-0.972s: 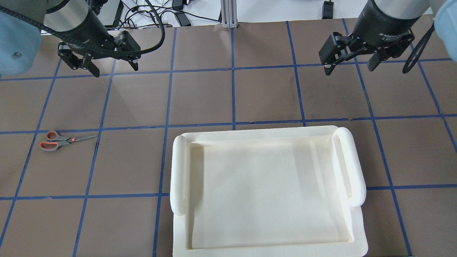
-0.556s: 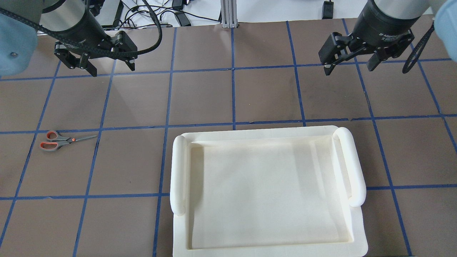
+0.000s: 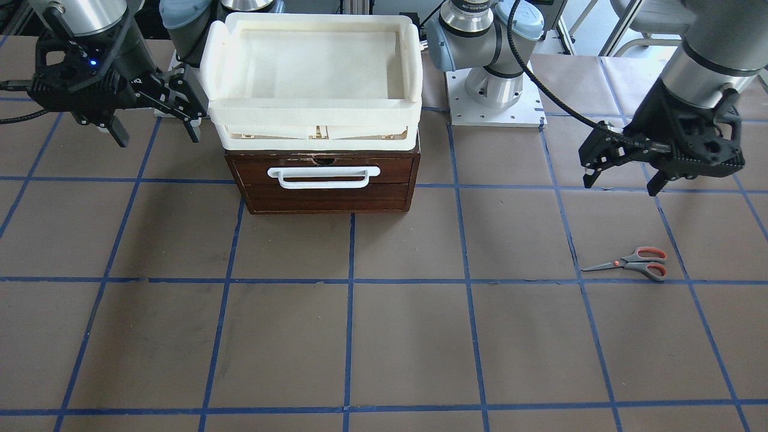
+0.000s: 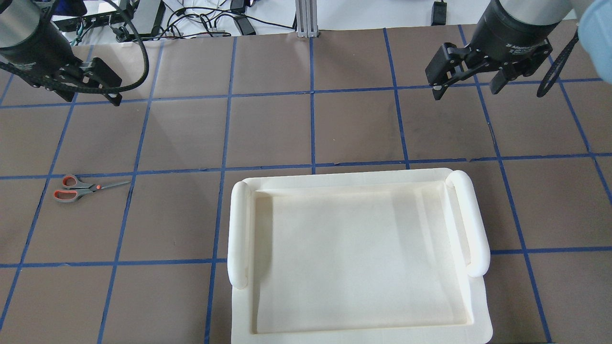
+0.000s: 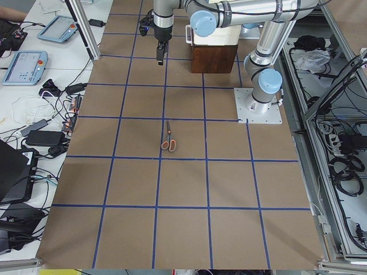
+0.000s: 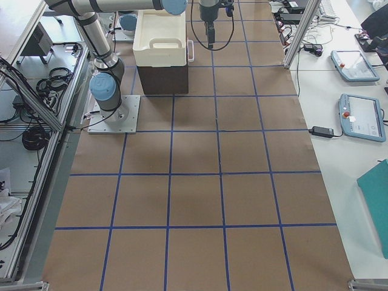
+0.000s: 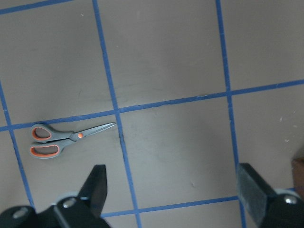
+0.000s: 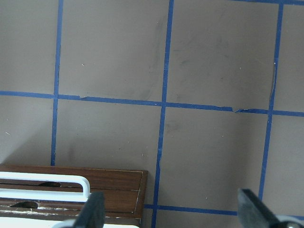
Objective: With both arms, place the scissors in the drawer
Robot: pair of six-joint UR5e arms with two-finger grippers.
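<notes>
Brown paper taped into blue squares covers the table (image 3: 384, 336). From the front camera I see the drawer (image 3: 327, 197) shut under a cream tray (image 3: 312, 111), and the scissors (image 3: 630, 263) lying closed well off to the robot's left, blades toward the middle. The left gripper (image 3: 621, 180) hovers near them, jaws spread, I judge to drop onto them; the right gripper (image 3: 157, 135) hangs beside the drawer, jaws spread, likely for its white handle (image 3: 324, 177). Overhead, the tray hides the drawer. On the left wrist camera the scissors sit off to one side, not between the jaws; the right wrist camera shows the drawer's corner
</notes>
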